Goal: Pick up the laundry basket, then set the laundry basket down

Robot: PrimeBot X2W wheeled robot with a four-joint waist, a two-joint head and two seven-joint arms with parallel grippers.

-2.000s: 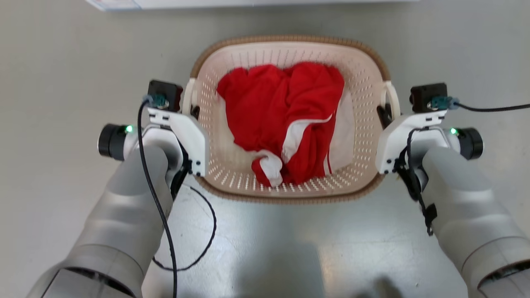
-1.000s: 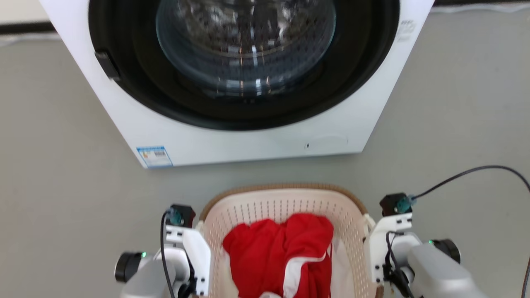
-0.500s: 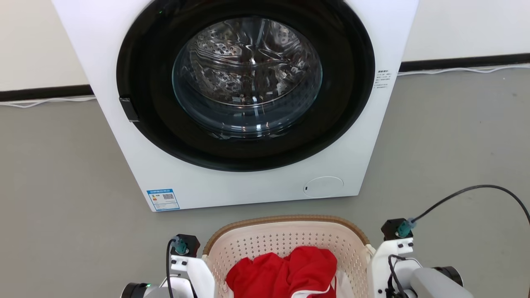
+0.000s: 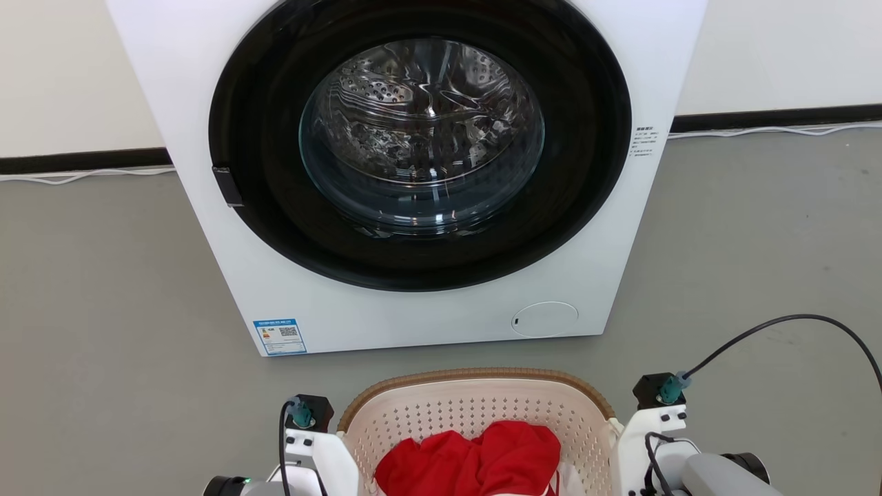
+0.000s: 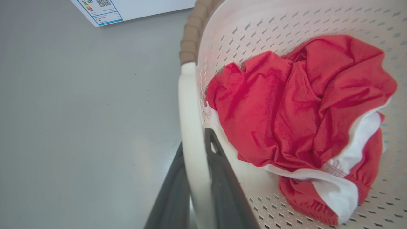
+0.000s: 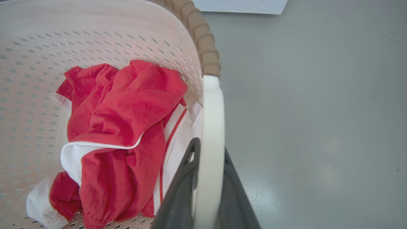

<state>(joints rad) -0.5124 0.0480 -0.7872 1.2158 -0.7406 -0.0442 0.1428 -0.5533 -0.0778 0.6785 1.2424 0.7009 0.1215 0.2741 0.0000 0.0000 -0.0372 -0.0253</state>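
Observation:
The laundry basket [image 4: 475, 413], cream and perforated with a brown woven-look rim, sits at the bottom centre of the head view between my two wrists. A crumpled red and white garment [image 5: 286, 105] lies inside it. In the left wrist view my left gripper [image 5: 194, 140] is shut on the white left handle [image 5: 187, 105], one dark finger on each side. My right gripper [image 6: 210, 148] is shut the same way on the white right handle [image 6: 212, 108]. I cannot tell whether the basket's base touches the floor.
A white front-loading washer [image 4: 441, 317] with a round glass door [image 4: 420, 131], closed, stands on the grey floor just beyond the basket. A thin white cable [image 4: 758, 131] runs along the wall. A black cable [image 4: 792, 320] loops from my right wrist.
The head camera has tilted up from looking straight down on the basket to facing the washer. Both grippers keep their hold on the handles.

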